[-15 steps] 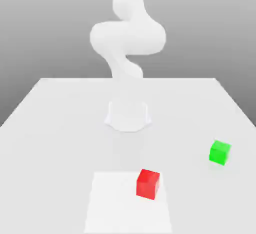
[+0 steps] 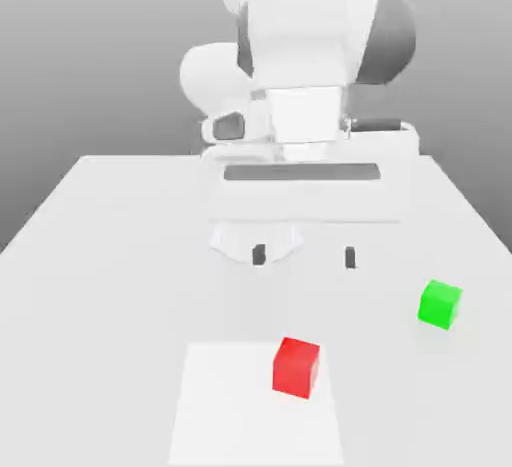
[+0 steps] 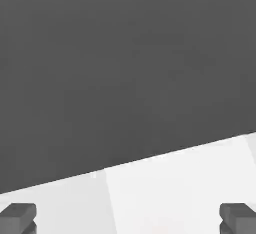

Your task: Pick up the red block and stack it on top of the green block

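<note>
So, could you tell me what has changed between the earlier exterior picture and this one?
The arm has swung its hand into the exterior view: the gripper now hangs open above the table, behind both blocks, holding nothing. The red block and the green block lie where they were, apart and untouched.

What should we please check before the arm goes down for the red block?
1. Tool open and empty: ok, fingers stand wide apart.
2. Red block free on the table, top clear: ok.
3. Green block top clear for stacking: ok.
4. Blocks apart from each other: ok, green lies toward the exterior view's right.
5. Tool lined up over the red block: not ok, it hangs farther back.
6. Fingers squared to the red block's faces: cannot tell.
</note>
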Robot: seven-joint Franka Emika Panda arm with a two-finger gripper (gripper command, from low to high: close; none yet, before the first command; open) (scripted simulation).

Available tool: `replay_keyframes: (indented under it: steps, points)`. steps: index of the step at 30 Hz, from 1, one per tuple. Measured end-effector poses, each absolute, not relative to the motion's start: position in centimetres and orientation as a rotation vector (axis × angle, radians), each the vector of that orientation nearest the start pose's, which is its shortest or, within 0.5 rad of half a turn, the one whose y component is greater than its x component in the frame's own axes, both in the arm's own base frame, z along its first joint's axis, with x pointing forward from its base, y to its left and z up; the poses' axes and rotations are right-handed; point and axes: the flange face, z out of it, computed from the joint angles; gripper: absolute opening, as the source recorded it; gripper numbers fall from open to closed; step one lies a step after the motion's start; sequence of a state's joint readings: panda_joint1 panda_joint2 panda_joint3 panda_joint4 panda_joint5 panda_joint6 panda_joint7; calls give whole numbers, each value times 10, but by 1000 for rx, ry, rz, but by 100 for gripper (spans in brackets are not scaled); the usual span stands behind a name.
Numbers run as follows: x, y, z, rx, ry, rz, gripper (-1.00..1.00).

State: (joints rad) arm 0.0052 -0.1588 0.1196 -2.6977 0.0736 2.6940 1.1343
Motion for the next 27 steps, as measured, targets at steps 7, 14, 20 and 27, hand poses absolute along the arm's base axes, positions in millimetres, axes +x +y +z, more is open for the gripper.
replay_keyframes:
  steps: [7,14,20,27]
  points:
    - [378,53,185,-2646,1692,-5,0]
    - [376,54,148,-2645,1693,-1,-100]
    - [377,54,161,-2646,1693,-2,-100]
    - [374,69,214,-2615,1717,4,-100]
